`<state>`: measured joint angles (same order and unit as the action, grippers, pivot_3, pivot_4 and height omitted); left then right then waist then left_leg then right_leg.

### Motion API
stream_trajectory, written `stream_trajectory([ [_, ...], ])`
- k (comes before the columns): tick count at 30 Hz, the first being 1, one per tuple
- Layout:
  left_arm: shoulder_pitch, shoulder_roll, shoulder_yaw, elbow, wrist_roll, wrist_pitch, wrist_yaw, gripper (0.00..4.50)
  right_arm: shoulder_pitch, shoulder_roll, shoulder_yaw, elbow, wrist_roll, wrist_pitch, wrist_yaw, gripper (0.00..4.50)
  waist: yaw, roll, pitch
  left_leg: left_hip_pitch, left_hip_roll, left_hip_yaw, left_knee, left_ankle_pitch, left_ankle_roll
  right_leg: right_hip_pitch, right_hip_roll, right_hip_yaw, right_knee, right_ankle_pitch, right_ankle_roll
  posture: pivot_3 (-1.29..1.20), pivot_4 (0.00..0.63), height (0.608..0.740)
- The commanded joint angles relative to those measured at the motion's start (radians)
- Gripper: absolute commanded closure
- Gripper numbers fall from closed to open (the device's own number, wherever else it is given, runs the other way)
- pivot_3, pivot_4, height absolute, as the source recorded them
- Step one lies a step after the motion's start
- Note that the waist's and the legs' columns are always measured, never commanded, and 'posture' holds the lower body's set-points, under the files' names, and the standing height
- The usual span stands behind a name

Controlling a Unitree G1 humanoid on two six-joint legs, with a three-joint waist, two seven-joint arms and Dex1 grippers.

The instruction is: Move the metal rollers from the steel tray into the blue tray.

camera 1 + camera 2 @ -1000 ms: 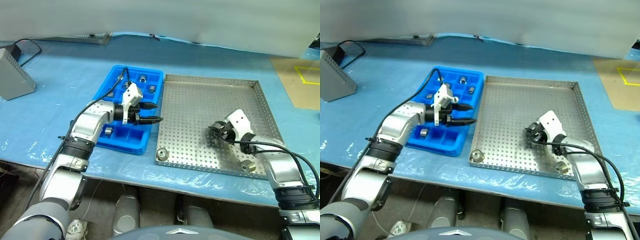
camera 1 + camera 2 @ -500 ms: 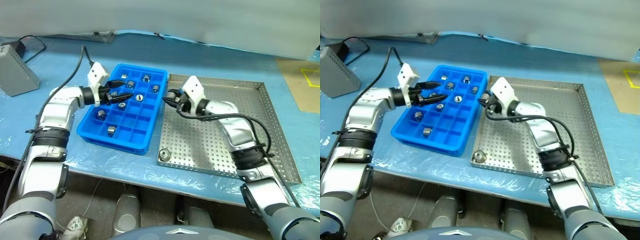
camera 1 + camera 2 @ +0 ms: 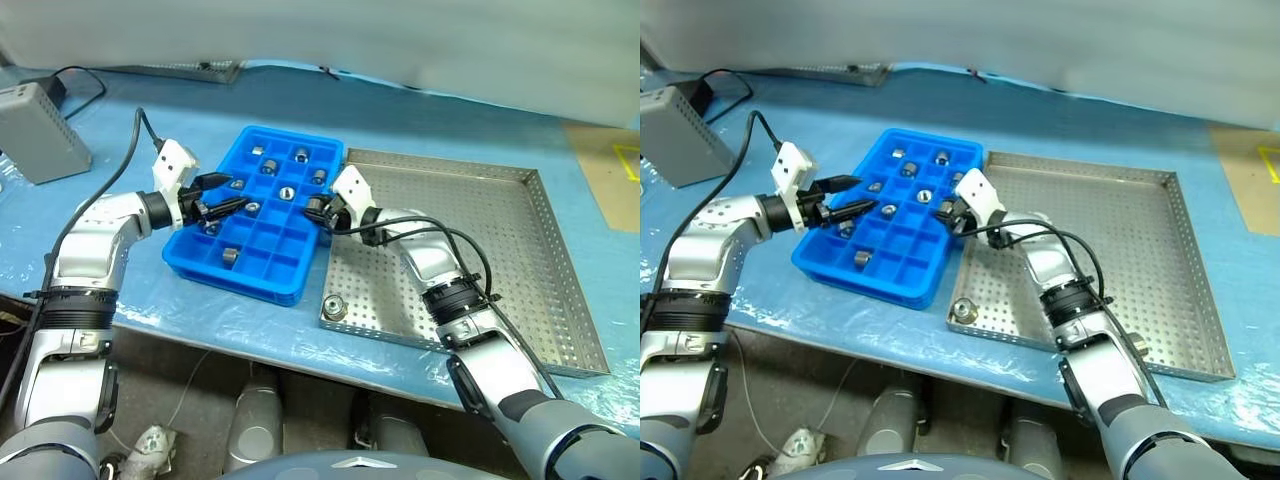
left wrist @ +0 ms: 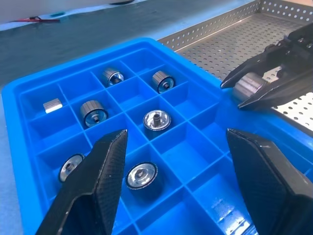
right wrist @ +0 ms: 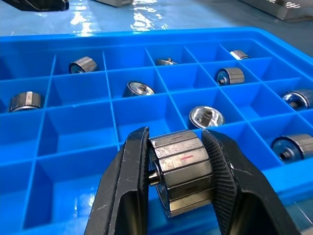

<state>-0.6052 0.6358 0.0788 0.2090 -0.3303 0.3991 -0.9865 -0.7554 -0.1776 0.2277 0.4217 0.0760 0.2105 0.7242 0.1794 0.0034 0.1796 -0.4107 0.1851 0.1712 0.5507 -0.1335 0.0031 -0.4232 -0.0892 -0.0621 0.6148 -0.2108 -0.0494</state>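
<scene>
**Blue-covered counter against a pale wall**

The counter (image 3: 430,120) is spread with a light blue sheet under a clear plastic film that wrinkles and glints along the near edge. Along the far edge runs a pale, blurred whitish wall (image 3: 330,35). Toward the far left corner sits a grey box (image 3: 40,130) with a black cable (image 3: 75,75) looping away from it. At the right edge lies a tan cardboard panel (image 3: 605,170) bearing a yellow tape mark (image 3: 630,160). A grey perforated metal piece (image 3: 190,70) lies at the far edge, partly under the wall. Below the near edge the floor (image 3: 200,400) is dark grey. The light is even and soft.
</scene>
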Motion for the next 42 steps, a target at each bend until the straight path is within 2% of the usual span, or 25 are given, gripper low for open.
stream_trajectory([
  [1,-0.005,0.002,0.015,-0.037,-0.016,0.004,0.011,1.11,-0.059,0.042,-0.003,0.042,-0.012,-0.059,-0.021,3.26,-0.002,0.000,0.000,0.000,0.000,0.000,0.000,0.000,0.000,0.000,0.000,0.000,0.001,0.000,0.000,0.34,0.150,0.740],
  [5,-0.016,-0.013,-0.003,-0.034,-0.014,0.004,0.006,1.11,-0.109,0.073,-0.016,0.184,-0.046,-0.120,-0.069,3.26,-0.002,0.000,0.000,0.000,0.000,0.000,0.000,0.001,-0.001,-0.001,0.000,0.000,0.002,-0.001,-0.001,0.33,0.150,0.740],
  [10,-0.021,-0.022,-0.012,-0.033,-0.013,0.005,0.001,1.11,-0.122,0.079,-0.006,0.252,-0.080,-0.181,-0.083,3.26,-0.002,0.000,0.000,-0.001,0.000,0.000,0.000,0.000,-0.001,-0.001,0.000,0.000,0.001,-0.001,-0.001,0.32,0.150,0.740],
  [13,-0.024,-0.024,-0.016,-0.031,-0.014,0.005,-0.004,1.11,-0.112,0.073,-0.016,0.268,-0.084,-0.216,-0.074,2.26,-0.002,0.000,0.000,-0.001,0.000,0.000,0.000,0.001,-0.001,-0.001,0.000,0.000,0.001,-0.001,-0.001,0.31,0.150,0.740],
  [15,-0.029,-0.026,-0.019,-0.020,-0.013,0.000,-0.009,1.11,-0.109,0.071,-0.028,0.247,-0.064,-0.173,-0.055,1.61,-0.002,0.000,0.000,0.000,0.000,0.000,0.000,0.001,-0.001,-0.001,0.000,0.000,0.002,-0.001,-0.001,0.30,0.150,0.740],
  [18,-0.040,-0.034,-0.028,-0.004,-0.010,-0.006,-0.015,1.11,-0.100,0.062,-0.042,0.200,-0.064,-0.154,-0.065,1.61,-0.003,0.000,0.000,0.000,0.001,0.000,0.000,0.001,-0.001,-0.001,0.001,0.000,0.002,-0.001,-0.001,0.29,0.150,0.740],
  [21,-0.060,-0.050,-0.041,0.017,-0.008,-0.016,-0.025,1.11,-0.062,0.024,-0.057,0.081,-0.061,-0.121,-0.070,1.61,-0.002,0.000,0.000,0.000,0.001,0.000,0.000,0.001,-0.001,-0.001,0.001,0.000,0.002,-0.001,-0.001,0.25,0.150,0.740],
  [23,-0.085,-0.070,-0.053,0.046,-0.007,-0.026,-0.038,1.11,-0.001,-0.036,-0.093,-0.097,-0.028,-0.039,-0.055,1.61,0.002,0.000,0.000,-0.001,0.000,0.000,0.000,0.001,-0.001,-0.001,0.001,0.000,0.002,-0.001,-0.001,0.22,0.150,0.740],
  [28,-0.131,-0.158,-0.112,0.103,-0.007,-0.051,-0.088,1.11,0.245,-0.276,-0.202,-0.582,0.063,0.232,0.020,1.61,0.009,-0.001,0.000,-0.002,-0.001,0.000,0.002,0.000,-0.001,0.001,0.000,0.001,-0.001,-0.001,0.000,0.11,0.150,0.740],
  [31,-0.149,-0.212,-0.141,0.132,-0.003,-0.063,-0.112,1.11,0.376,-0.400,-0.252,-0.771,0.093,0.347,0.041,1.61,-0.001,-0.001,0.000,0.000,0.000,0.001,0.001,0.000,0.000,0.003,0.001,0.001,-0.004,-0.001,0.001,0.04,0.150,0.740],
  [34,-0.167,-0.289,-0.196,0.166,0.000,-0.078,-0.160,1.11,0.550,-0.527,-0.369,-0.980,0.154,0.473,0.078,1.61,-0.019,0.000,0.000,0.002,0.000,0.002,-0.001,-0.001,0.001,0.003,0.001,0.002,-0.005,-0.001,0.001,-0.03,0.150,0.740],
  [38,-0.187,-0.376,-0.259,0.212,0.014,-0.102,-0.210,1.11,0.734,-0.642,-0.532,-1.128,0.197,0.572,0.111,1.61,-0.044,0.000,0.000,0.006,-0.001,0.004,-0.004,-0.001,0.002,0.005,0.002,0.004,-0.009,-0.002,0.004,-0.11,0.150,0.740],
  [42,-0.201,-0.427,-0.288,0.254,0.023,-0.128,-0.247,1.11,0.866,-0.703,-0.648,-1.177,0.230,0.614,0.150,1.61,-0.070,0.000,0.000,0.007,-0.002,0.004,-0.004,-0.001,0.002,0.006,0.002,0.005,-0.009,-0.005,0.009,-0.16,0.150,0.740],
])
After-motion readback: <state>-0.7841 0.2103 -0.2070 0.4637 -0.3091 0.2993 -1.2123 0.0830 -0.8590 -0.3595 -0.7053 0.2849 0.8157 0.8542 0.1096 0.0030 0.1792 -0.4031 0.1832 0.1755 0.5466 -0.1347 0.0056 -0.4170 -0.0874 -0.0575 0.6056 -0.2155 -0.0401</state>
